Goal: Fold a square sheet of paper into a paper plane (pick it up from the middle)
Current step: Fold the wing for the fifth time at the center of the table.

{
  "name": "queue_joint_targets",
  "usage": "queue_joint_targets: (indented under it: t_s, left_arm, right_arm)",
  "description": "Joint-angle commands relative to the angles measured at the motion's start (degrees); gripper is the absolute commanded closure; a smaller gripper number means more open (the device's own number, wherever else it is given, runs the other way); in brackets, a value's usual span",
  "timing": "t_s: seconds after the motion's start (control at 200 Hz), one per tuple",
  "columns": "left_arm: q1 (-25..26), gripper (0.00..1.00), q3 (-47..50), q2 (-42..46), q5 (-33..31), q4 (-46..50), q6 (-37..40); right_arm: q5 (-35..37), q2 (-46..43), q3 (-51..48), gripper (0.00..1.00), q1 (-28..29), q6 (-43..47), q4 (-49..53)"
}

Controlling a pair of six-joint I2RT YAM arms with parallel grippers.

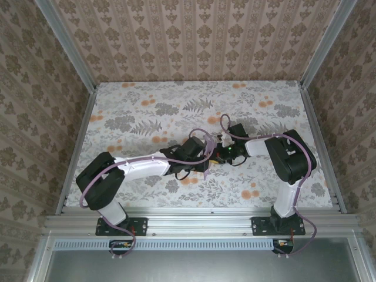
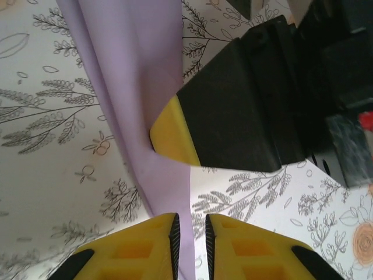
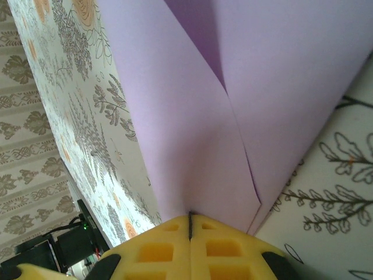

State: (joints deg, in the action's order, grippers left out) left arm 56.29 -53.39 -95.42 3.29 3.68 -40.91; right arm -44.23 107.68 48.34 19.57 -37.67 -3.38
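Lavender sheet of paper: thin and plain, not lying flat. Folded layers overlap. One crease runs straight out from the right jaws, and a darker hollow shows between the layers at the far end.
Paper, relative to the right jaws: a folded edge sits in the seam between the two pads. The rest fans out ahead of the fingertips.
Right gripper: yellow pads pressed together with no gap to see, pinching the paper at that seam.
Right finger from the left wrist: black, with a yellow tip. It lies against the paper's right edge, ahead of the left jaws and mostly to their right.
Left gripper: jaws narrow, with a slim gap between the ribbed pads. The gap is plainly wider than the paper is thick.
Paper, relative to the left jaws: a long strip comes from the far upper left and runs down into the gap. Cannot tell whether either pad touches it.
Tabletop: pale, printed with grey leaves and orange flowers. It shows on both sides of the left jaws, behind the paper.
Overhead: the left arm and right arm reach inward. Their grippers sit close together near the table's middle.
Walls: beige patterned paper.
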Motion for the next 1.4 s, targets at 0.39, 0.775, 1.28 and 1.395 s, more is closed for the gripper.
queue_joint_targets:
  t_s: [0.39, 0.775, 1.28, 1.395]
  left_arm:
    - [1.01, 0.83, 2.1, -8.37, 8.33, -7.46, -2.19]
    - [3.24, 0.86, 5.2, -5.65, 8.39, -3.07, -1.63]
    - [7.56, 0.88, 5.4, -5.0, 8.82, 2.55, 0.35]
    - [8.13, 0.87, 5.65, -4.68, 9.48, 2.99, 0.28]
  right_arm:
    - [8.63, 2.97, -1.1, 0.98, 0.33, 0.84, 6.22]
    - [10.03, 3.48, -0.69, 0.98, 0.05, 1.65, 7.51]
    - [11.3, 3.07, -0.7, 0.99, -0.39, 2.61, 9.09]
    - [11.44, 3.11, -0.79, 0.99, -0.47, 2.67, 9.03]
